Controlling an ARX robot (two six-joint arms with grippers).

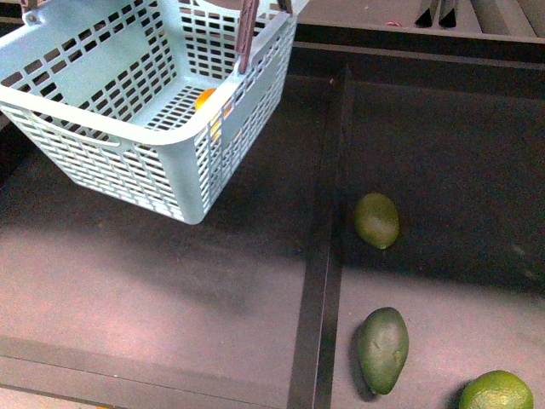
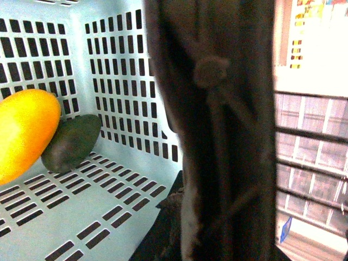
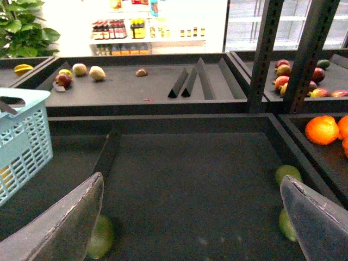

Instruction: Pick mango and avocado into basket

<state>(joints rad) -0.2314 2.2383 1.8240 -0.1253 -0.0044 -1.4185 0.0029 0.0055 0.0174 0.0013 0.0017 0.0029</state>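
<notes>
item 1: large pale turquoise plastic basket (image 1: 128,162) with slotted lattice sides and a brown swing handle (image 1: 247,34), at 11 o'clock in my front view, tilted above the dark shelf tray (image 1: 153,290).

item 2: smooth yellow-orange oval mango (image 2: 24,133), inside the basket on its floor, touching item 3.

item 3: dark green avocado (image 2: 72,142) in the basket, leaning against the mango.

item 4: two dark green avocados on the tray past the black divider (image 1: 319,281), one at 3 o'clock (image 1: 376,220), one at 5 o'clock (image 1: 382,349).

item 5: green round citrus (image 1: 496,392), low at 5 o'clock, near the second avocado.

left gripper: my wrist camera shows the brown handle close against the lens; i cannot tell how the jaws stand.

right gripper (image 3: 190,217): fingers (image 3: 60,228) spread wide, empty, above the tray.
</notes>
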